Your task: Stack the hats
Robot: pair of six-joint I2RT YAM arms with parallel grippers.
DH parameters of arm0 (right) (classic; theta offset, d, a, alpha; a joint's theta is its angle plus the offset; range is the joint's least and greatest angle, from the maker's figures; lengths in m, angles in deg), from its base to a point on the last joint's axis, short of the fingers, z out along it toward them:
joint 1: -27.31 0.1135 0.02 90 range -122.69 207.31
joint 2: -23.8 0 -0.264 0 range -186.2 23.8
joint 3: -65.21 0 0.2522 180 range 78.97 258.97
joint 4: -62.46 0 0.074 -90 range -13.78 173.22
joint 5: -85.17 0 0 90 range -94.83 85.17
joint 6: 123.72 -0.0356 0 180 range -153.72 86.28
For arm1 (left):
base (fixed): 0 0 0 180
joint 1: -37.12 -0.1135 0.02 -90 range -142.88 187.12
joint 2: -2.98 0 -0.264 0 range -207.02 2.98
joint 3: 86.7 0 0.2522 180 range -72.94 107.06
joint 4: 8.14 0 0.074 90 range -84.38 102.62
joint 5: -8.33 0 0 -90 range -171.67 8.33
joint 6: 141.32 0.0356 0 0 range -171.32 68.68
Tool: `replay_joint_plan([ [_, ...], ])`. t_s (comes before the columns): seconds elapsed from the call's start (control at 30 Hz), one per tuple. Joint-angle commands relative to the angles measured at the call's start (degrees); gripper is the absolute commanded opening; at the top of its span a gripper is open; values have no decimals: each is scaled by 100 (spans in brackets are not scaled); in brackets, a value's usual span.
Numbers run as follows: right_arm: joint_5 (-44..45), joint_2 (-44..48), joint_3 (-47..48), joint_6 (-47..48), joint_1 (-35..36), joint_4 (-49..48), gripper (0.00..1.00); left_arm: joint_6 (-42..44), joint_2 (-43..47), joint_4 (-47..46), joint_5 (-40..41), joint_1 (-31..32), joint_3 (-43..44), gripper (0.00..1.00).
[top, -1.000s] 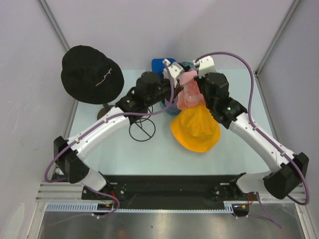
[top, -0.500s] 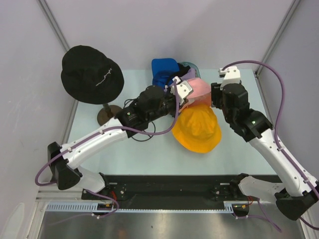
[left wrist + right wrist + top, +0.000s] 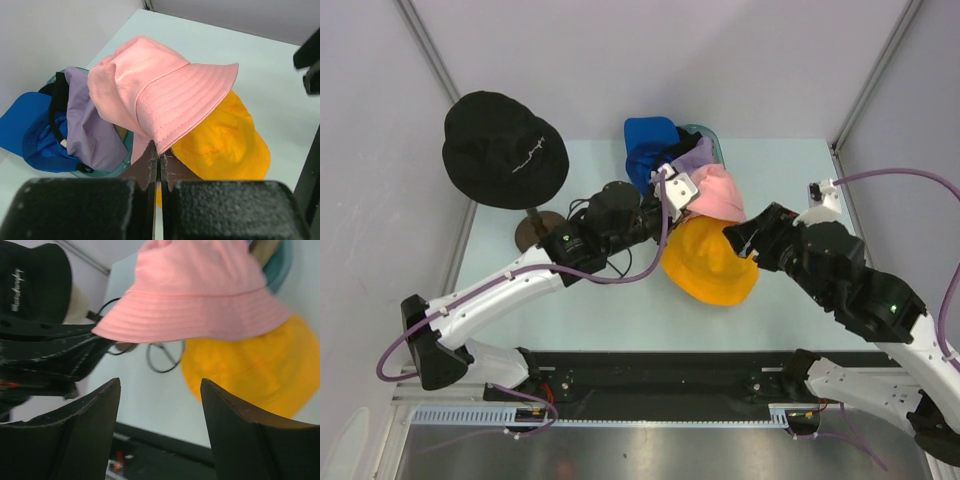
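- The right hand (image 3: 742, 238) has pulled back from the pink hat (image 3: 722, 196). It has come toward the near right side of the desk (image 3: 790, 170).
- The right arm now sits lower on that side than it did a moment ago.
- The left hand (image 3: 157, 161) has hardly moved and still holds the pink hat.
- In the left wrist view, the left hand is pinched tight on the edge of the pink hat's brim.
- The pink hat hangs in the air from that pinch. Its top points to the far side and its brim opens to the near side.
- The pink hat hangs over the far edge of the orange hat (image 3: 710, 265).
- The orange hat lies flat on the desk, near the middle.
- The right hand is spread wide with nothing in it. It is at the right edge of the orange hat, but I cannot tell if it touches it.
- The purple hat (image 3: 87, 120) and the blue cap (image 3: 27, 127) lie in a heap at the far side of the desk, behind the pink hat. They touch, and the purple hat lies partly on the blue cap.
- A teal rim (image 3: 102, 172) shows under the purple hat. I cannot tell what it is.
- The black hat (image 3: 505, 148) sits up on a stand (image 3: 535, 228) at the far left, well apart from the other hats. It has small white writing on it.
- A wire ring (image 3: 166, 356) lies on the desk by the left arm.
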Motion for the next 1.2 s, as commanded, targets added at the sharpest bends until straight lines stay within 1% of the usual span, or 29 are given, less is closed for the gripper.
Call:
replay_joint_plan([
  [0.0,294,-52,-325,-2551,681,-426,70,132,270,-43,98,199,-94,0],
  [0.07,636,-140,-333,-3003,928,-355,70,193,305,-34,134,226,-129,0],
  [0.1,777,-158,-429,-3101,1129,-564,71,194,323,-51,151,252,-173,0],
  [0.27,1243,-360,-711,-3813,1395,-891,71,167,454,-17,134,314,-331,0],
  [0.33,1612,-334,-886,-4032,1482,-1022,71,167,507,-25,151,323,-384,0],
  [0.47,2227,-193,-1054,-4165,1641,-1129,71,211,595,-34,169,367,-524,0],
  [0.6,2851,44,-1212,-4069,1878,-1373,70,168,622,-34,178,393,-603,0],
  [0.67,2984,88,-1256,-4077,1931,-1392,70,141,630,-25,160,402,-612,0],
  [0.77,3229,167,-1378,-4349,1949,-1164,71,176,630,-8,116,454,-630,1],
  [0.87,3362,317,-1624,-4376,1931,-1374,71,176,674,-7,133,507,-682,0],
  [1.07,3362,352,-1678,-4429,1905,-1304,71,97,683,-7,63,569,-709,0],
  [1.17,3345,378,-1853,-4394,1870,-1628,72,53,666,-16,63,613,-709,0],
])
